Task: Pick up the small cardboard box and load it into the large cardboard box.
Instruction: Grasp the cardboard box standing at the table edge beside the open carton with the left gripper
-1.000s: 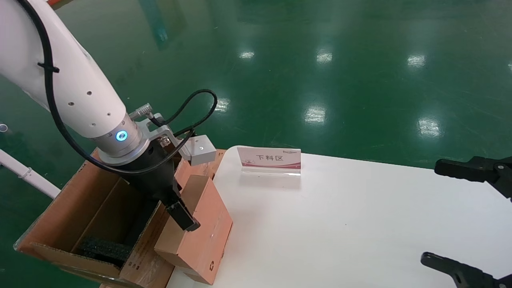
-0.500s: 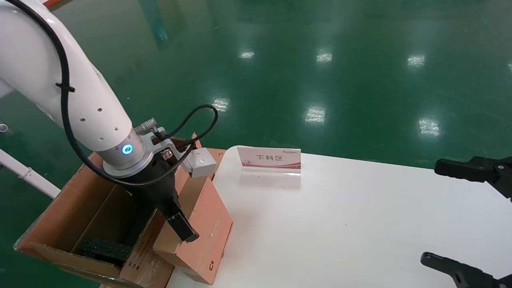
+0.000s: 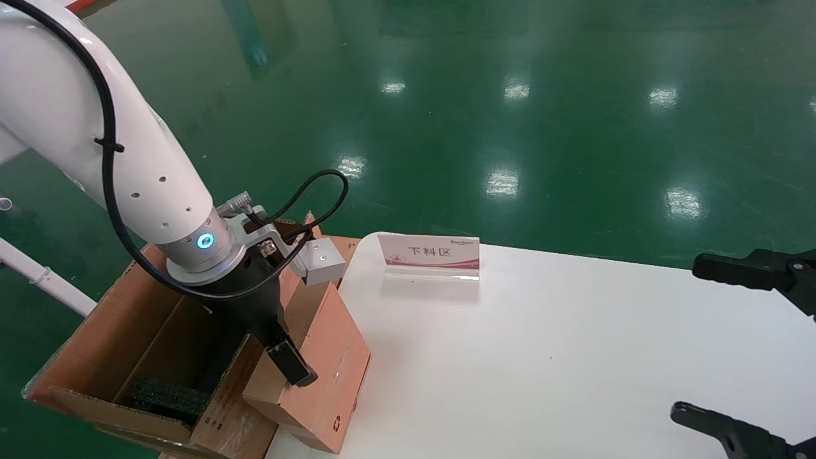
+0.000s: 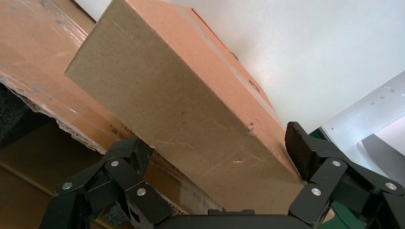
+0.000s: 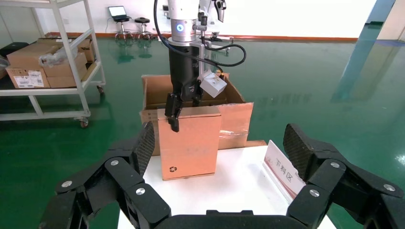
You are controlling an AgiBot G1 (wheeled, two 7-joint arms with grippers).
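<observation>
Left end effector [image 3: 290,357] is open around the small plain brown cardboard box [image 3: 319,376], tilted at the white table [image 3: 542,357] edge, its long axis upright, touching the big flapped brown carton with black foam [image 3: 121,357] just to its left; right end effector [image 3: 752,357] parked, spread.

The small cardboard box [image 3: 322,366] stands tilted at the left edge of the table [image 3: 574,357], leaning against the large cardboard box [image 3: 83,357], which stands just left of the table. Foam padding [image 3: 169,395] lies inside the large box. A sign [image 3: 430,254] is placed behind, near the table's far edge.
</observation>
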